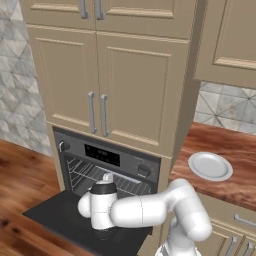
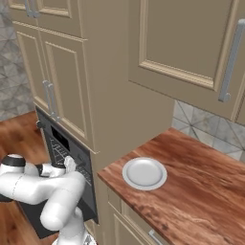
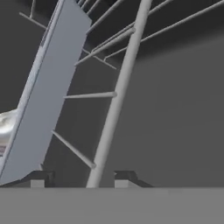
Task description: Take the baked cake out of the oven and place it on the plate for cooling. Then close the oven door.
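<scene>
Cake: partly visible at left edge of hand view. Oven [image 1: 107, 160] door [image 1: 60, 215] down flat, racks [image 3: 118, 94] exposed. Gripper [image 3: 83, 179] inside oven by rack wire, jaws apart, grip can't tell. Plate [image 2: 144, 173] on wood counter [image 2: 206, 191], right of oven.

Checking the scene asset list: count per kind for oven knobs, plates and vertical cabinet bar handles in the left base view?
Round dark oven knobs: 2
Round white-grey plate: 1
Vertical silver cabinet bar handles: 6
Total: 9
</scene>
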{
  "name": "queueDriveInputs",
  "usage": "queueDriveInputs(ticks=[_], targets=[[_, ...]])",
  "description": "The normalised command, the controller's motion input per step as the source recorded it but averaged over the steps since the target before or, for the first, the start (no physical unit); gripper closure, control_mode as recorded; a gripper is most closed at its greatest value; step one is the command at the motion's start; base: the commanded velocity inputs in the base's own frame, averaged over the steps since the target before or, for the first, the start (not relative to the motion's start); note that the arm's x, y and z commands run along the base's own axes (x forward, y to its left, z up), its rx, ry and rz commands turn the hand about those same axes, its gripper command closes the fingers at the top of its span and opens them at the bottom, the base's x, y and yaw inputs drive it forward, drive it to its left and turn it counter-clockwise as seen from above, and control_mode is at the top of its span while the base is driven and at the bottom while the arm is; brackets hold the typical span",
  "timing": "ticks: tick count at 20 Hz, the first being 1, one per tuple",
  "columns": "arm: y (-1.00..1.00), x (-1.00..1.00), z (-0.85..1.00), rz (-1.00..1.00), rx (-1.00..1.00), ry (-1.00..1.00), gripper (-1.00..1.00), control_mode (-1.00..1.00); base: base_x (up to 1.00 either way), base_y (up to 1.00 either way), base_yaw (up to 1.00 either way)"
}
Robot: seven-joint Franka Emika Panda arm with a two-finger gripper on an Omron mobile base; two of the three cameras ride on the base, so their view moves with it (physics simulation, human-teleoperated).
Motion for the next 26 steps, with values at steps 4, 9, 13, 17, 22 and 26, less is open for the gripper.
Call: queueDriveInputs(ticks=[4, 9, 13, 17, 22, 26], targets=[[1.00, -0.42, -1.00, 0.00, -0.18, 0.27, 1.00, -1.00, 0.00, 0.00, 0.00], [1.00, -0.47, -1.00, 0.00, -0.16, 0.40, 1.00, -1.00, 0.00, 0.00, 0.00], [1.00, -0.68, -1.00, 0.00, -0.20, 0.40, 1.00, -1.00, 0.00, 0.00, 0.00], [1.00, -0.95, -1.00, 0.00, -0.24, 0.37, 1.00, -1.00, 0.00, 0.00, 0.00], [1.00, -0.92, -1.00, 0.00, -0.26, 0.42, 1.00, -1.00, 0.00, 0.00, 0.00], [1.00, -0.95, -1.00, 0.00, -0.26, 0.46, 1.00, -1.00, 0.00, 0.00, 0.00]])
